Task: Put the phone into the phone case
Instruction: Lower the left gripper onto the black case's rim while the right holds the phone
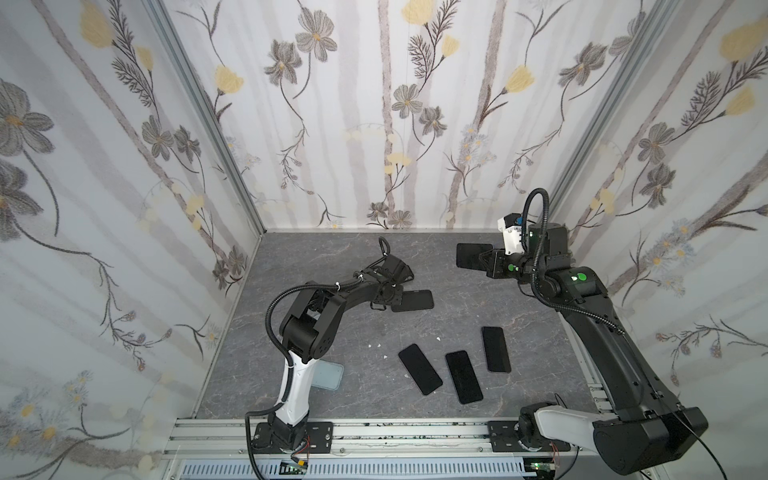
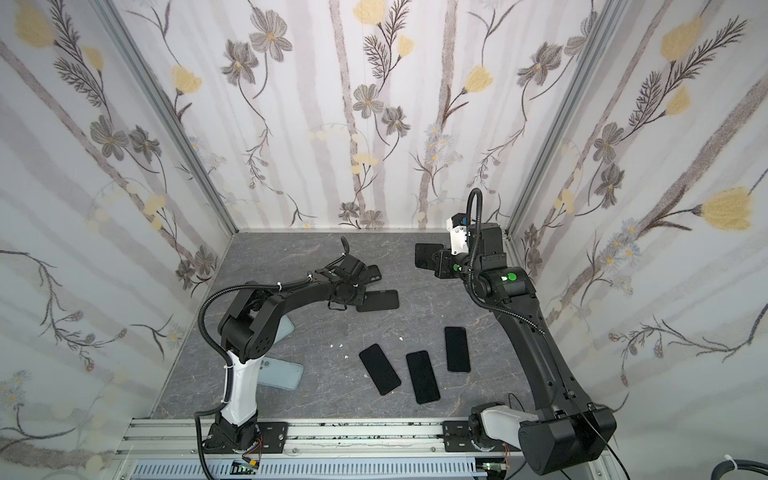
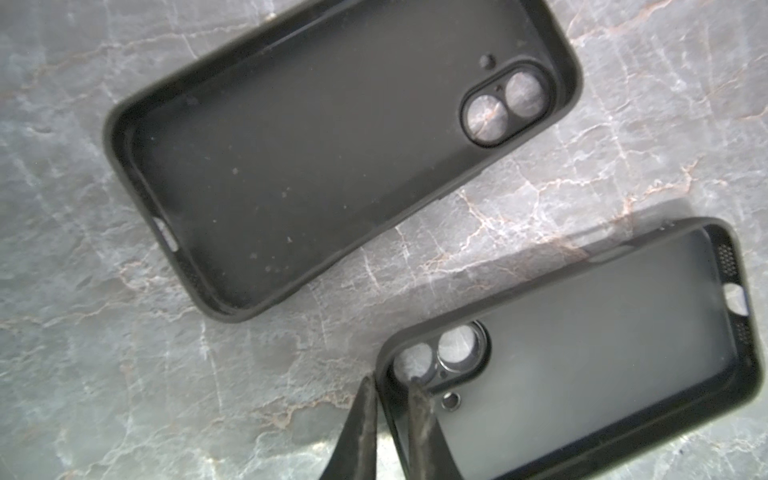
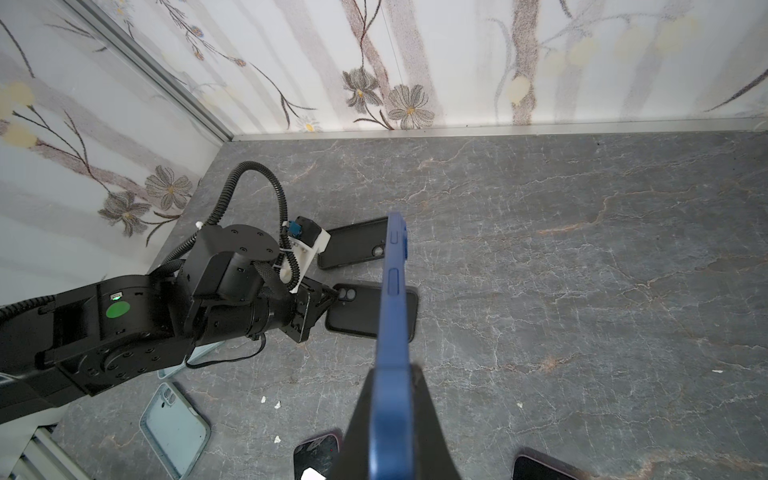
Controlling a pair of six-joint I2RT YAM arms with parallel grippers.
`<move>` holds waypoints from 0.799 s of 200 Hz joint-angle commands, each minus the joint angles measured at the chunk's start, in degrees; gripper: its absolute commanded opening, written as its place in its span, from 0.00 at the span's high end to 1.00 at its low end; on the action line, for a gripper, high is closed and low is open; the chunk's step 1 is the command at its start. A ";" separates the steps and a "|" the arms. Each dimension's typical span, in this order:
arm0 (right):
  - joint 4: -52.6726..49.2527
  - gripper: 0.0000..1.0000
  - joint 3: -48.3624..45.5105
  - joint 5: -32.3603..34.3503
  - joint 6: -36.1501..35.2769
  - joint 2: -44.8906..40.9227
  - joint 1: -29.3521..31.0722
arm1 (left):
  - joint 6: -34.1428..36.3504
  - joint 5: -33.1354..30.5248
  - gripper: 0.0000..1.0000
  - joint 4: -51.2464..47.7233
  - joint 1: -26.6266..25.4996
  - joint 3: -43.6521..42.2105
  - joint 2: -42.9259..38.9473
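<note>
L gripper (image 3: 391,380) on black case (image 3: 582,353) rim

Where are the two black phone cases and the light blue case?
gripped black case (image 3: 602,340): left wrist view, on its inner back.
free black case (image 3: 316,166): left wrist view, on its inner back.
light blue case (image 4: 175,429): right wrist view, on its inside.

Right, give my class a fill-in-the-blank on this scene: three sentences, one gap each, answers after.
The left pincer pinches the rim of a ____ case.
The right pincer holds a ____ phone on edge, off the table.
____ black phones lie flat on the table.
Missing words: black; blue; three.
</note>
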 commanded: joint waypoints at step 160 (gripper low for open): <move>1.35 1.00 -0.50 0.85 5.35 3.11 7.20 | -2.34 8.69 0.85 1.65 -1.76 -11.55 -9.25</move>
